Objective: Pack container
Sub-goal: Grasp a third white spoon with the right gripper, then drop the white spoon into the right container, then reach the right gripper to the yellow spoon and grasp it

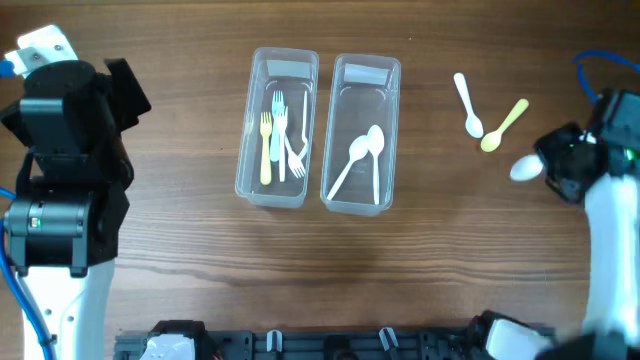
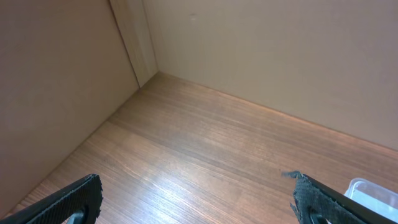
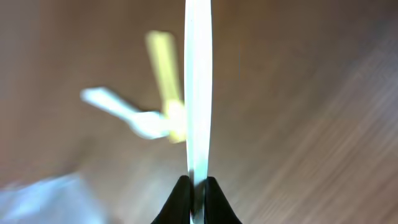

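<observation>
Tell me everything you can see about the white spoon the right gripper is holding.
The white spoon looks like smooth plastic. The right gripper is shut on its handle, pinching the two flat sides, so the wrist view shows it edge-on as a thin strip. From overhead, its rounded bowl sticks out beyond the fingers, away from the arm. Whether it touches the table is unclear.

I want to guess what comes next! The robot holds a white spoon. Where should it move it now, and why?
Probably the right gripper should carry its white spoon left, to above the spoon box. The jaws are shut on the spoon, that box already holds spoons, and the fork box holds only forks.
</observation>
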Controlling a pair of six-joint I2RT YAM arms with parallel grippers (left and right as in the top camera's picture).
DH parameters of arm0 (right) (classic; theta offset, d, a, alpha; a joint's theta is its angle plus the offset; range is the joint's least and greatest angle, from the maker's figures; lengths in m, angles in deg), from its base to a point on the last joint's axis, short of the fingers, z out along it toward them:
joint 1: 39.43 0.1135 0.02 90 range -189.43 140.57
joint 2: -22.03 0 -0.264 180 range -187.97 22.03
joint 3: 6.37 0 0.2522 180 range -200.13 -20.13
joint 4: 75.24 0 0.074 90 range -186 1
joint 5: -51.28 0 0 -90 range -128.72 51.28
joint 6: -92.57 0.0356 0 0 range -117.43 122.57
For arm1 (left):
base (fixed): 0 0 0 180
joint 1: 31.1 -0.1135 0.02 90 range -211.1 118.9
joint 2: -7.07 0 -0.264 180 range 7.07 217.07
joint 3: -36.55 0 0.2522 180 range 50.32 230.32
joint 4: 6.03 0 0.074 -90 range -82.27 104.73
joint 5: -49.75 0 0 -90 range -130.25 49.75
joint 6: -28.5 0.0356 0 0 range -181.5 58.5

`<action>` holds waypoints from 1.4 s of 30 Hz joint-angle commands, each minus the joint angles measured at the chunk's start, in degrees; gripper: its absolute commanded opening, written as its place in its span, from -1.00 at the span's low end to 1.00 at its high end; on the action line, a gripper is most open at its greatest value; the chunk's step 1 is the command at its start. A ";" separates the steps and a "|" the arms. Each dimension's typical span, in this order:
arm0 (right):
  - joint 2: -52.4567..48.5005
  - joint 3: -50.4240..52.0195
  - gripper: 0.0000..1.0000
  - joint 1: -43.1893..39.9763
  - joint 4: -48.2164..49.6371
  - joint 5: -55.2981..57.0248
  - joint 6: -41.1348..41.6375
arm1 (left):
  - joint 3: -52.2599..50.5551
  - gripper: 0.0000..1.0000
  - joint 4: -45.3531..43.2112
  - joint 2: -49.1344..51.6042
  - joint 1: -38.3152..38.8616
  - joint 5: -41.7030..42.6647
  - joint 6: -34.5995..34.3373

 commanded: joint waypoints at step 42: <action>7.76 -1.55 0.50 31.95 1.97 22.32 11.63 | 0.24 0.99 -0.13 0.00 -0.28 -0.52 -0.55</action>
